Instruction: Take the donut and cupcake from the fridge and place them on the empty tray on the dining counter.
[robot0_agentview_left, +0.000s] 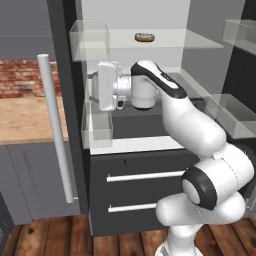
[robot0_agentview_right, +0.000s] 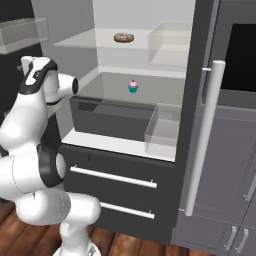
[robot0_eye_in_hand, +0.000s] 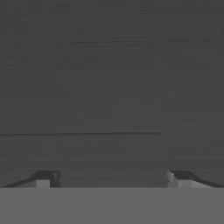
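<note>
Up top, donut (robot0_agentview_right: 123, 37) flat on shelf, cupcake (robot0_agentview_right: 133, 86) upright below, fingers (robot0_eye_in_hand: 112, 179) spread.

Fridge (robot0_agentview_right: 200, 60): matt dark grey casing, smooth. Door bins (robot0_agentview_right: 167, 127): clear, glassy plastic look. Handle (robot0_agentview_right: 202, 140): smooth white bar, satin. Floor (robot0_agentview_left: 45, 237): reddish wood planks, visible grain. Wall (robot0_agentview_left: 20, 77): rough red brick. Donut (robot0_agentview_right: 123, 37): dark brown icing, dull. Cupcake (robot0_agentview_right: 133, 86): pink frosting, matt.

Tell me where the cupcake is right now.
The cupcake sits on the fridge's middle shelf, in the right base view, directly below the donut on the upper shelf.
</note>
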